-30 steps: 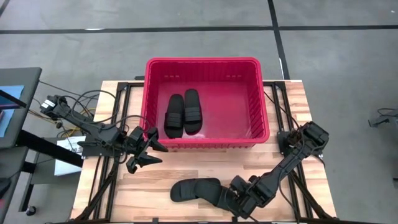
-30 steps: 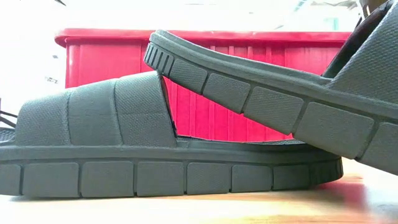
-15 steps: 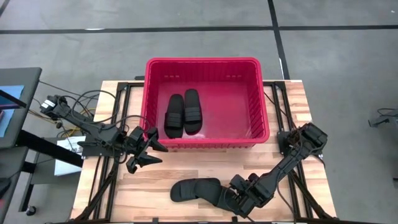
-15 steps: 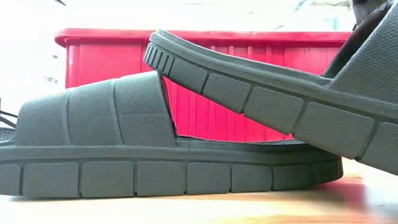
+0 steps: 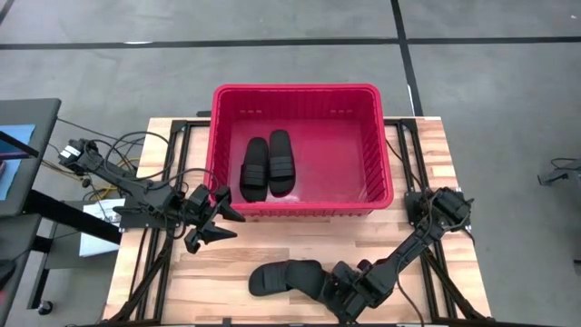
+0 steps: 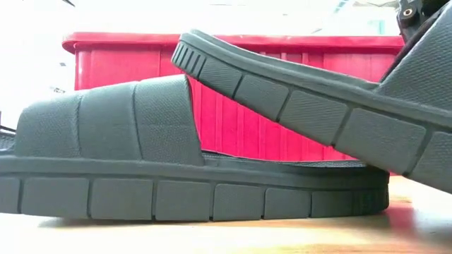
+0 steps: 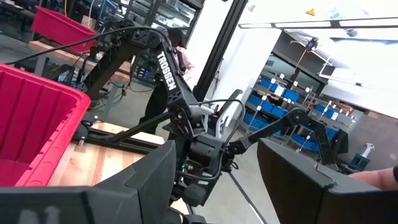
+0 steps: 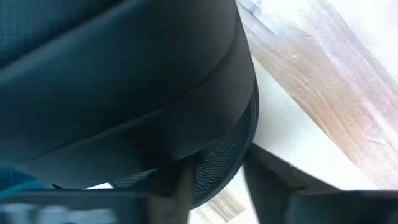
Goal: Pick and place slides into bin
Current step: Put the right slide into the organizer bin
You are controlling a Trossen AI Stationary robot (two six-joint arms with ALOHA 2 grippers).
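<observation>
Two black slides point(image 5: 270, 165) lie side by side on the floor of the red bin point(image 5: 295, 89). Two more slides are near the table's near edge. One point(image 5: 272, 276) lies flat on its sole point(image 6: 141, 197). The other point(image 6: 318, 120) is tilted, its free end raised over the flat one. My right gripper point(image 5: 338, 291) is at the tilted slide's right end and closing on it. My left gripper point(image 5: 218, 225) is open and empty, beside the bin's near left corner. My right gripper has part of the tilted slide point(image 8: 217, 158) between its two fingers, coming low from the table's right; which part it has cannot be told, as the slide fills the wrist view. The slide slants, its left end point(image 6: 191, 56) raised above the flat slide.
The bin has free floor to the right of the two slides in it point(image 5: 349, 163). Bare wooden tabletop point(image 5: 300, 236) lies between the bin and the near slides. Cables point(image 5: 109, 168) run along the left arm.
My right gripper has gone slightly down. The tilted slide's raised end has lifted a little, and the flat slide under it has shifted slightly toward the near edge. My left arm has kept still.
</observation>
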